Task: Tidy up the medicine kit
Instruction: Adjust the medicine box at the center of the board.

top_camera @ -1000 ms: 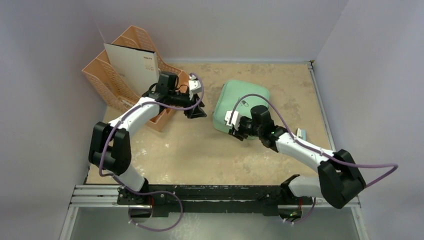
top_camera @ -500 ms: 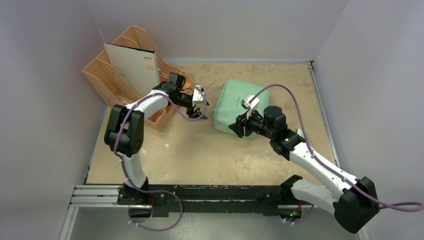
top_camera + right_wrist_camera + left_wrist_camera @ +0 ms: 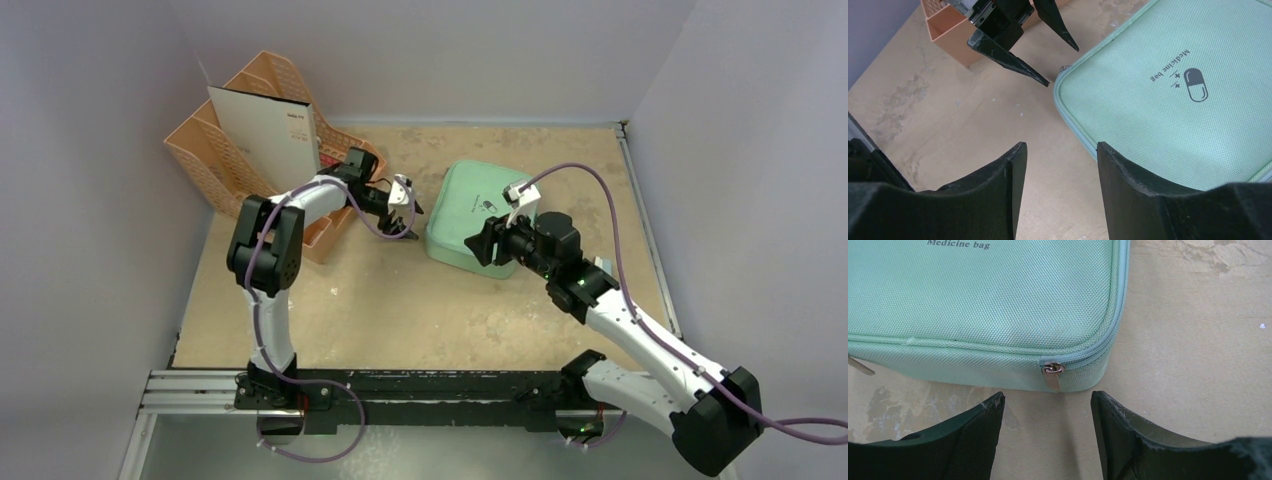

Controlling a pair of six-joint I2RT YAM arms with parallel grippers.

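The medicine kit (image 3: 470, 205), a mint-green zippered case with a pill logo, lies shut on the table. My left gripper (image 3: 410, 212) hovers open just left of its left corner. In the left wrist view the open gripper (image 3: 1048, 400) frames the metal zipper pull (image 3: 1053, 371) on the kit (image 3: 978, 300), a little short of it. My right gripper (image 3: 478, 245) is open above the kit's near left edge. In the right wrist view this gripper (image 3: 1060, 147) straddles the edge of the kit (image 3: 1173, 110), with the left gripper (image 3: 1063, 67) beyond. Neither holds anything.
A peach desk organizer (image 3: 235, 170) holding a white board (image 3: 265, 135) stands at the back left, close behind the left arm, and shows as an organizer (image 3: 948, 30) corner in the right wrist view. A small pale object (image 3: 603, 268) lies near the table's right edge.
The left arm folded upright and its gripper sank toward the kit's corner. The right gripper lifted off the kit and its arm stretched out to the right. Both jaws opened slightly.
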